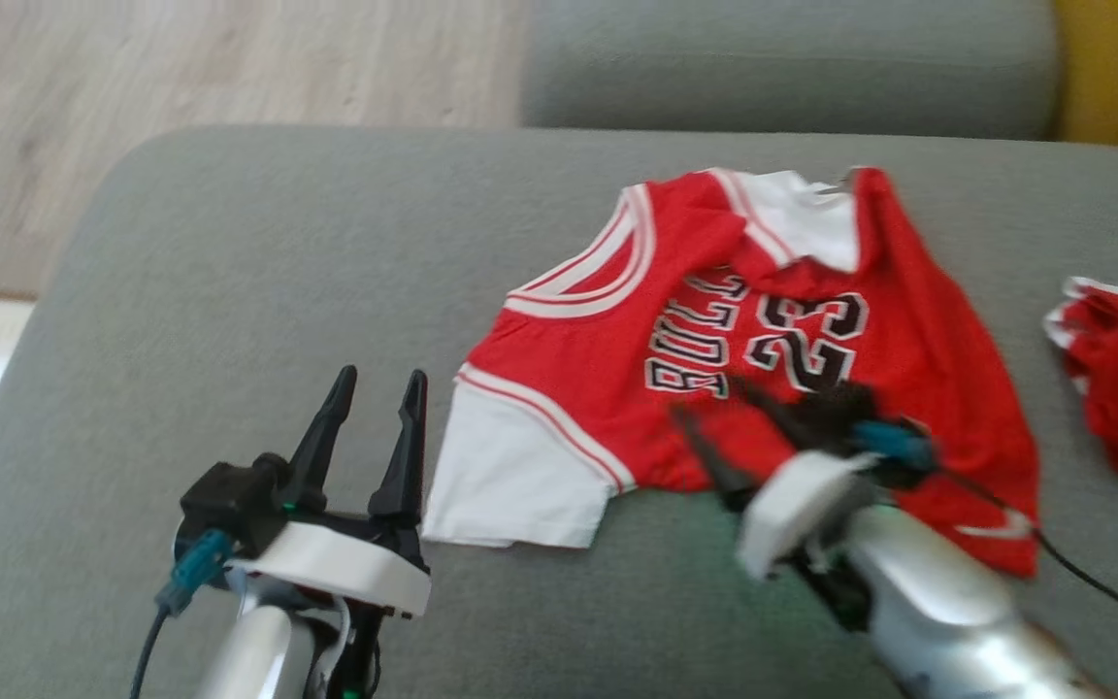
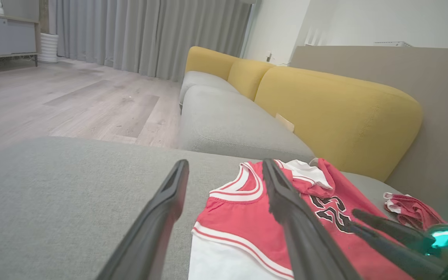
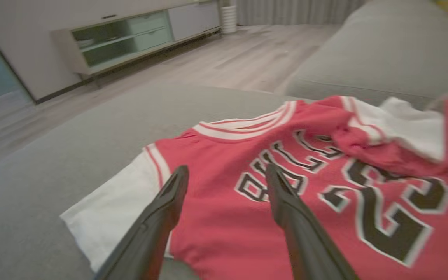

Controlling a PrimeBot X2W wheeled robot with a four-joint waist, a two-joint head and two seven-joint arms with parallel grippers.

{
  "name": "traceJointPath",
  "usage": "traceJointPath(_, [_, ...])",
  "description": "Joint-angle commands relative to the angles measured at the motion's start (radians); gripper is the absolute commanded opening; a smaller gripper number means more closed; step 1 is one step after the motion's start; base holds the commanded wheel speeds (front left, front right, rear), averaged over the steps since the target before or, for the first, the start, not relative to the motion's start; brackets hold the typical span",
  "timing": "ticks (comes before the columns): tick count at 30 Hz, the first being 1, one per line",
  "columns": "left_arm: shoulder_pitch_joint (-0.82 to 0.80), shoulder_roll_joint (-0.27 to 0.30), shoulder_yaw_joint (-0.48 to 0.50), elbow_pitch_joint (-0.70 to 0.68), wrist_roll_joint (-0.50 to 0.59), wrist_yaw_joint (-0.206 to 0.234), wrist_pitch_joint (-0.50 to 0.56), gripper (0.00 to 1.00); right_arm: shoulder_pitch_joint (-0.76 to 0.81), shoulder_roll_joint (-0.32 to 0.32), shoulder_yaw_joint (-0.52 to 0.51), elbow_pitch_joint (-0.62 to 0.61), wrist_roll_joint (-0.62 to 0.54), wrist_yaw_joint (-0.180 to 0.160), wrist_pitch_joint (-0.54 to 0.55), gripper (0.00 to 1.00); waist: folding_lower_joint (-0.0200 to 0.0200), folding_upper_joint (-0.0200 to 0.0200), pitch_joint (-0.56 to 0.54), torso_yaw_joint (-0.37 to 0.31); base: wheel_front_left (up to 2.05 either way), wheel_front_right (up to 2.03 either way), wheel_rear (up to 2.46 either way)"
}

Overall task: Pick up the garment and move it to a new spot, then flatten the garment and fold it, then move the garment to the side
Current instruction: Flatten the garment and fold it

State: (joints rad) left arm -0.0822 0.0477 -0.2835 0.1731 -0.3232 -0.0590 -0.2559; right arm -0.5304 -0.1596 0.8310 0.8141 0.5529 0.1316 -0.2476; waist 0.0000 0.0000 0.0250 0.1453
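The jersey [image 1: 608,369] lies on the grey sofa cushion [image 1: 229,291], collar to my left and hem to my right, so its long axis runs crosswise before me. The right gripper [image 3: 227,171] is over the near chest, jaws apart and empty. The left gripper [image 1: 381,379], jaws also spread, sits off the cloth just beside the white sleeve [image 1: 510,476] — the nearer arm for that end, I judge.
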Motion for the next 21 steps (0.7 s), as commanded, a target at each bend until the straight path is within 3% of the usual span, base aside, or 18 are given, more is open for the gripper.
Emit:
traceJointPath(1, [-0.025,0.003,0.041,-0.032,0.01,-0.004,-0.006,1.0,0.036,-0.018,-0.084,-0.057,-0.012,-0.001,-0.013,1.0,0.0,0.0,-0.029,-0.048,0.0,0.0,0.0])
traceJointPath(7, [-0.014,0.003,0.052,-0.034,0.013,-0.003,-0.006,1.0,0.198,-0.046,-0.384,-0.191,-0.112,-0.001,-0.014,1.0,0.0,0.0,-0.039,-0.092,0.0,0.0,0.0])
traceJointPath(12, [-0.003,0.003,0.044,0.05,0.037,0.014,-0.006,1.0,0.371,0.011,-0.623,-0.316,-0.238,-0.001,-0.014,1.0,0.0,0.0,-0.04,-0.125,0.0,0.0,0.0])
traceJointPath(16, [-0.014,0.003,0.044,0.08,0.043,0.017,-0.006,1.0,0.441,0.059,-0.709,-0.397,-0.306,-0.001,-0.005,1.0,0.0,0.0,-0.036,-0.14,0.0,0.0,0.0])
traceJointPath(21, [-0.016,0.003,0.048,0.083,0.045,0.016,-0.006,1.0,0.477,0.088,-0.743,-0.482,-0.346,-0.001,0.037,1.0,0.0,0.0,-0.036,-0.142,0.0,0.0,0.0])
